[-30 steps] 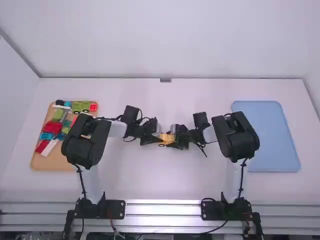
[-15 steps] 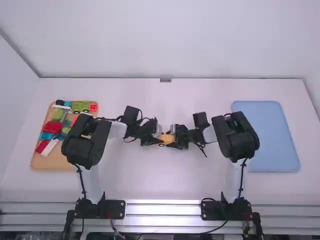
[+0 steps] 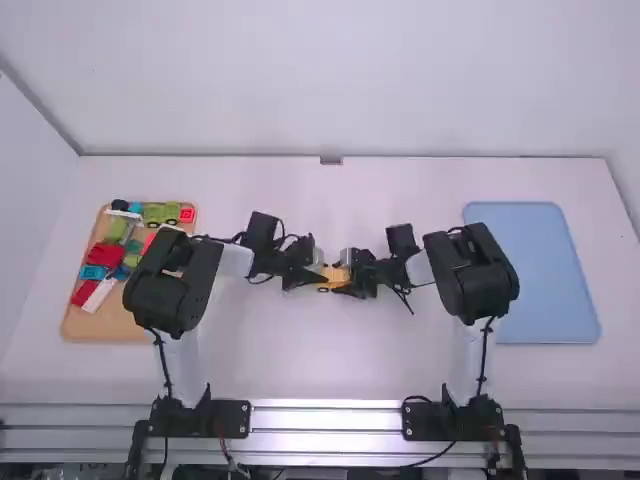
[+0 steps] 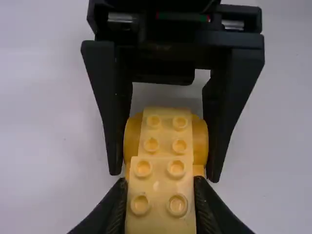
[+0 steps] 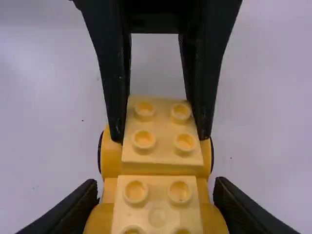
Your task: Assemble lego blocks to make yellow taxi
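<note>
Basically nothing has moved over the last second: the high view shows both arms in the same pose, meeting over the middle of the table (image 3: 350, 365), with at most a tiny nudge at the left claw. I read that as a hold or slow press-fit, so no visible progress from motion alone. Left gripper (image 4: 160, 184) is clamped on a yellow block (image 5: 163, 152), studs up; right gripper (image 5: 156, 184) is closed across the wide sides of the yellow base (image 4: 130, 139). A second studded block (image 5: 157, 215) sits on that base right beside the first, at the right gripper's end. Dark wheel edge (image 5: 100, 152) shows at the base's side. Can't tell if the left block is fully down on its studs. My call: late in this joint, seating step; whether the taxi needs more parts, unclear. Next should be even downward pressure, then left lets go first while right keeps the base steady. Risk: uneven push tilts the block, or it pulls off on release. Loose parts are in the tan tray (image 3: 105, 328), left side; blue tray (image 3: 530, 275) at right.
</note>
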